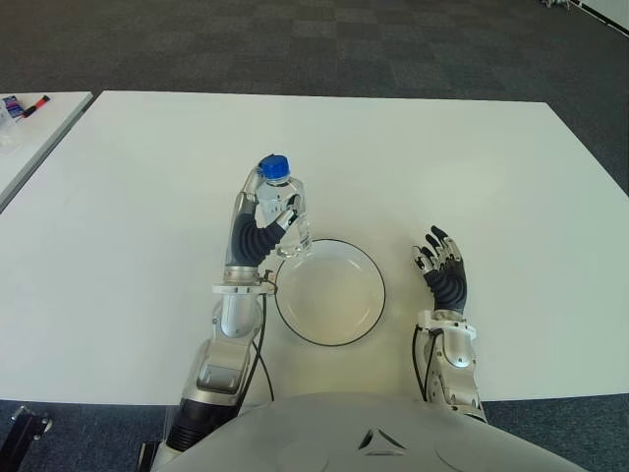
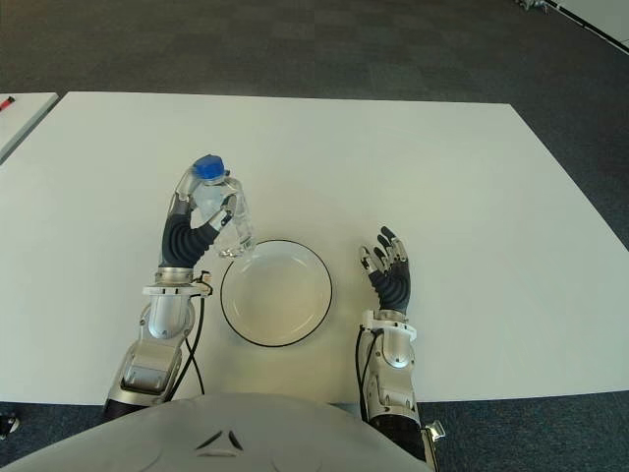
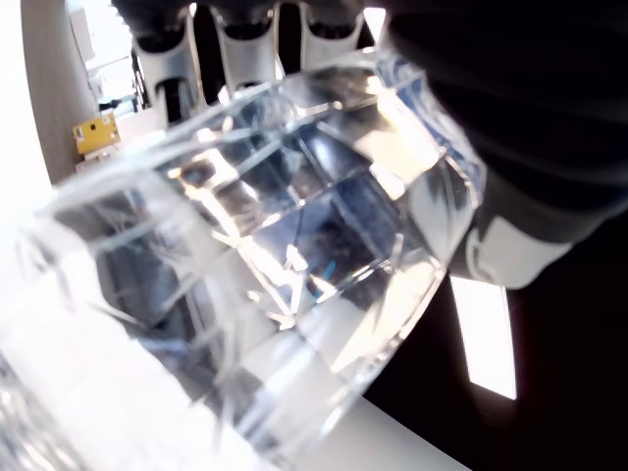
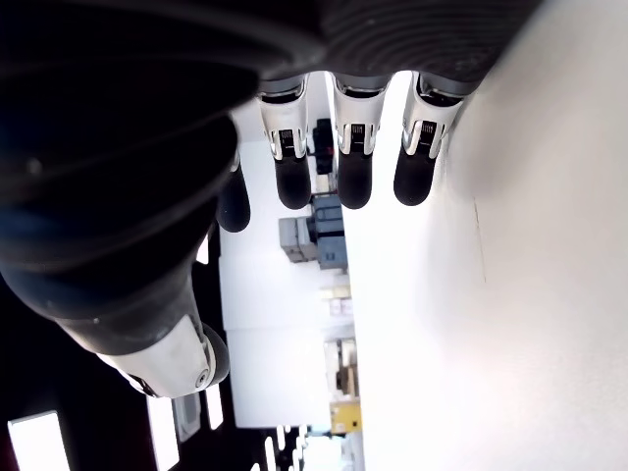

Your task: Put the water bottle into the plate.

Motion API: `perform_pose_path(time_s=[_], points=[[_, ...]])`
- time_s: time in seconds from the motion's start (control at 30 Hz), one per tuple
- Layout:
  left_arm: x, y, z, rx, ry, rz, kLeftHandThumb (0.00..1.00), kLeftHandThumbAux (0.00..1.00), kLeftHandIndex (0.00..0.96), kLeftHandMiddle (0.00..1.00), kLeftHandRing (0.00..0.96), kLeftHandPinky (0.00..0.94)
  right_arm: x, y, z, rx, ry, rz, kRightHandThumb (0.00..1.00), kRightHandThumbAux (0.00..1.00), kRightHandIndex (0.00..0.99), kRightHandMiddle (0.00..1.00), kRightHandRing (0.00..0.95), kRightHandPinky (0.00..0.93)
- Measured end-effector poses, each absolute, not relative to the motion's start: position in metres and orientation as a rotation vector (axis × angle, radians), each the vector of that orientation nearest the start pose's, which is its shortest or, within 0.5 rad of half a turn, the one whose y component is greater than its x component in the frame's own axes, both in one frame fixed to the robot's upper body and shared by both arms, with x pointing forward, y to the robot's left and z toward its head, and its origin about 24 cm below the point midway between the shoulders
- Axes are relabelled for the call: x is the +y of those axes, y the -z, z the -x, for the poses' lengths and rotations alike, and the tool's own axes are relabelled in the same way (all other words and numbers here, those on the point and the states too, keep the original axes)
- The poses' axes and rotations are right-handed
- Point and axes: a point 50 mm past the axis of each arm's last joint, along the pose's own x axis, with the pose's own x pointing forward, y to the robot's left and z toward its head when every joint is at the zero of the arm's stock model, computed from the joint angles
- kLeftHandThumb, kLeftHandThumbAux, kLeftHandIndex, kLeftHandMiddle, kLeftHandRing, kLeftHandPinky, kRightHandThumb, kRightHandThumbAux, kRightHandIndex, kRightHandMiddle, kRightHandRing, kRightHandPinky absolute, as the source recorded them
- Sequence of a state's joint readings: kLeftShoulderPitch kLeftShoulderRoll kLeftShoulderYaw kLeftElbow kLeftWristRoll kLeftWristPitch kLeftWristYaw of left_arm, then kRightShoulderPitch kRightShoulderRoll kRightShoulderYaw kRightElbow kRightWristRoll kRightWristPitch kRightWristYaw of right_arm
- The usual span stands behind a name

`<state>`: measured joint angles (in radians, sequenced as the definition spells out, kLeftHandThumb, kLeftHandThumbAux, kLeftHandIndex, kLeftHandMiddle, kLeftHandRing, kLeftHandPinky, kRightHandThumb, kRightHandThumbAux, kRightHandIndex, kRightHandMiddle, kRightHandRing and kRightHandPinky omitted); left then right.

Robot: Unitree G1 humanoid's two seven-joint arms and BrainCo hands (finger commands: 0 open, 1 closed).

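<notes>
My left hand (image 1: 257, 234) is raised over the white desk (image 1: 147, 216), and its fingers (image 1: 287, 208) are wrapped around the water bottle (image 1: 285, 211). The bottle is clear, with a blue cap (image 1: 273, 167) at the top, and I hold it roughly upright, just off the far left edge of the plate (image 1: 330, 292). Its lower end hangs near the plate's rim; whether it touches the rim I cannot tell. In my left wrist view the bottle's ribbed clear wall (image 3: 294, 255) fills almost everything, with my fingertips curled over it. The plate is white with a thin dark rim and sits on the desk between my two hands. My right hand (image 1: 444, 270) shows to the right of the plate, near it but apart, fingers (image 4: 353, 147) stretched out loosely and holding nothing.
</notes>
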<state>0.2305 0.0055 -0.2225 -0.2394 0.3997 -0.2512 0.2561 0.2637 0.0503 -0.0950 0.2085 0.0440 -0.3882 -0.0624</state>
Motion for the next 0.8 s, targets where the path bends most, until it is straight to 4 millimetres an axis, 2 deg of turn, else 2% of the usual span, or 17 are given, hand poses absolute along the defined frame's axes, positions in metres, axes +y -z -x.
perform_pose_path(time_s=[0.33, 0.8], points=[[0.104, -0.062, -0.201, -0.322, 0.002, -0.330, 1.000, 0.631, 0.285, 0.419, 0.510, 0.489, -0.180, 0.025, -0.180, 0.071, 0.255, -0.060, 0.466, 0.805, 0.174, 0.133, 0.113, 0.155], [0.101, -0.055, -0.201, -0.346, -0.002, -0.380, 1.000, 0.629, 0.291, 0.424, 0.509, 0.478, -0.180, 0.025, -0.180, 0.071, 0.257, -0.062, 0.468, 0.812, 0.169, 0.133, 0.118, 0.168]])
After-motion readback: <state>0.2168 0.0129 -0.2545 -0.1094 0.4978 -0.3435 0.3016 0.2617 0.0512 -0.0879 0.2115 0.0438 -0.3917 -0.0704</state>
